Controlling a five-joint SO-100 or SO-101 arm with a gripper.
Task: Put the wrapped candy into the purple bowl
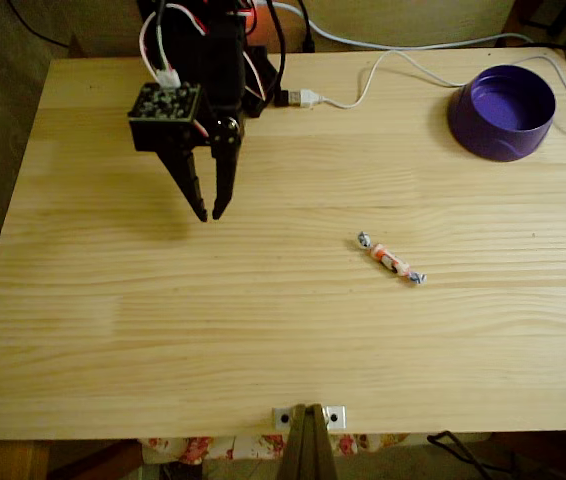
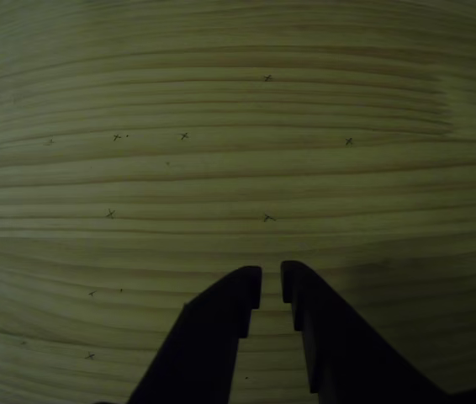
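Wrapped candy (image 1: 391, 258): lies on table (image 1: 263, 330), right of centre.
Purple bowl (image 1: 502, 112): far right corner.
Gripper (image 1: 209, 214): left of centre, nearly closed, holding nothing.

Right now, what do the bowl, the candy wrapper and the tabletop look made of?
The purple bowl: likely plastic, smooth with a soft sheen on the rim. The wrapped candy: thin film or foil wrapper, probably, judging by its twisted shiny ends. The table: pale wood, seemingly pine boards, with visible grain lines and plank seams, matte finish.
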